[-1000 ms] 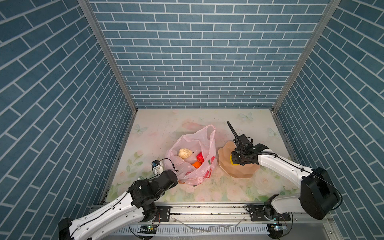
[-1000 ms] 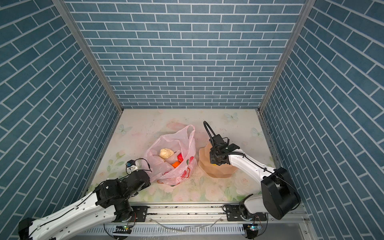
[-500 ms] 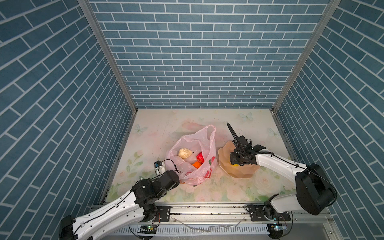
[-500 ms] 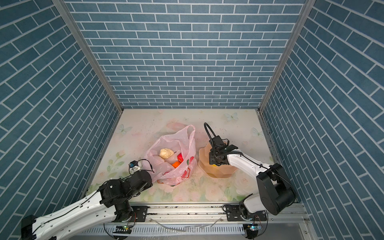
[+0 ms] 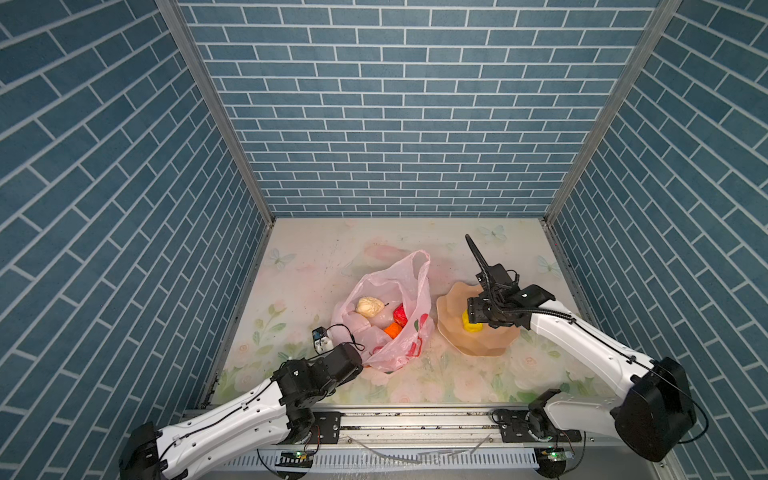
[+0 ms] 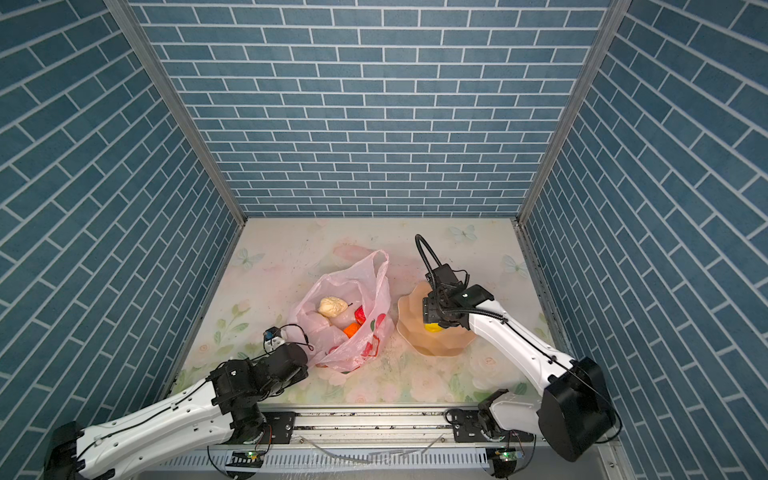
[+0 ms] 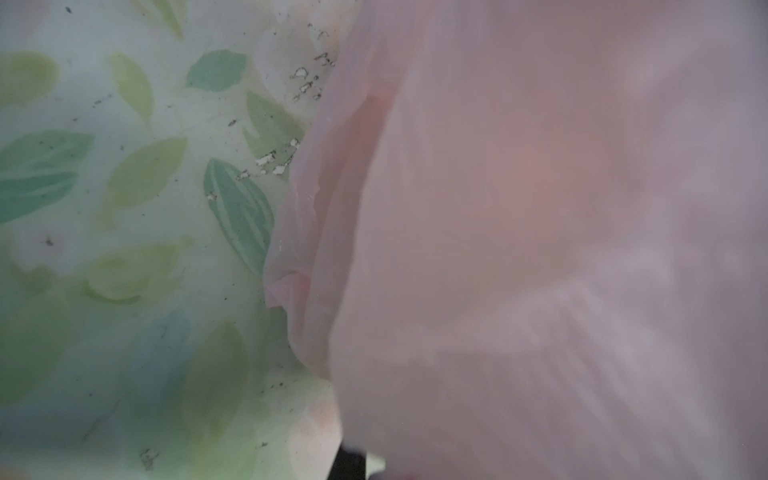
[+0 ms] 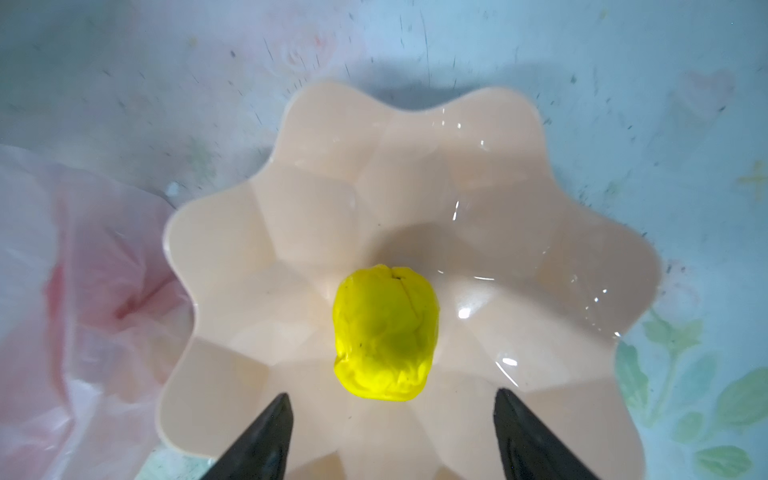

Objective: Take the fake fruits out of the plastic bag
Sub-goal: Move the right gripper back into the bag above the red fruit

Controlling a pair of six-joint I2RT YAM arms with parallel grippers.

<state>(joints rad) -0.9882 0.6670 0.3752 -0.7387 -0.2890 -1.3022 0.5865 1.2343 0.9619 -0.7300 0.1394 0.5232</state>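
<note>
Over the bowl [image 8: 498, 187], right jaws have just spread, yellow fruit [image 8: 386, 336] now sits inside, left jaws look pinched shut on plastic bag [image 5: 409, 286] edge, cream fruit [image 5: 370, 306], red fruit [image 5: 400, 312], orange fruit [image 5: 392, 329] still bagged.

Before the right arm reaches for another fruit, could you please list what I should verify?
1. Yellow fruit lying free in the bowl: ok.
2. Right gripper open, not touching it: ok.
3. Plastic bag mouth gaping upward: ok.
4. Cream fruit, red fruit and orange fruit visible inside: ok.
5. Left gripper pinching the bag: cannot tell, fingertips hidden.
6. Bag emptied: not ok.
</note>
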